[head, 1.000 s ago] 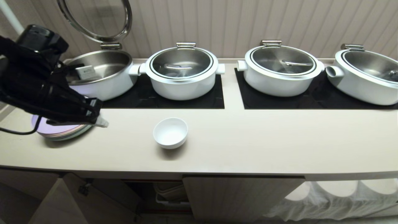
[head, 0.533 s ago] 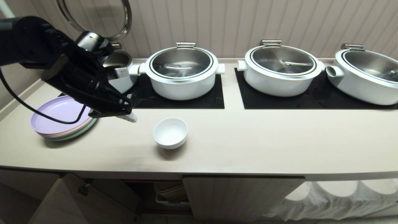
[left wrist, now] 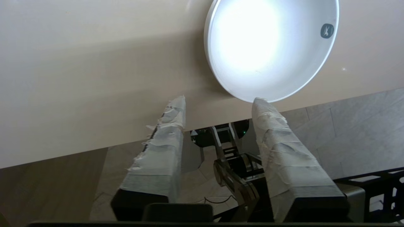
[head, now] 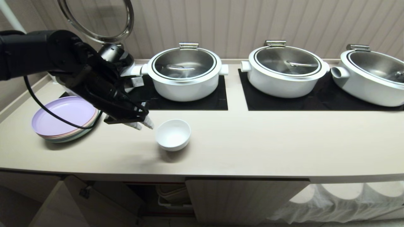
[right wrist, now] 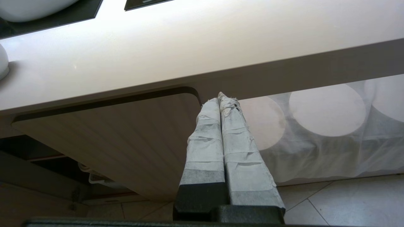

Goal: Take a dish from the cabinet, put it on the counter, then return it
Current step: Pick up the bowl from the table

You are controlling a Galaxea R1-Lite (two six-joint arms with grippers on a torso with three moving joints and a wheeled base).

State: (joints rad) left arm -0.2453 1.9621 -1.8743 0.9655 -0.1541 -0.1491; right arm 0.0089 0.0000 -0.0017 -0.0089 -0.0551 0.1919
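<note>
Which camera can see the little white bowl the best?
The head view: the whole bowl sits upright on the counter, just beside the left gripper. The left wrist view shows it close but cut off at the picture's edge. The right wrist view shows only a sliver of it, at the left edge.

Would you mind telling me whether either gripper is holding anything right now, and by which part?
Nothing is held. The left gripper is open beside the dish on the counter; the right gripper is shut and empty.

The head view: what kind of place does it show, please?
Probably a buffet or catering serving line: large white lidded pots on black mats along a long counter, plus stacked plates.
</note>
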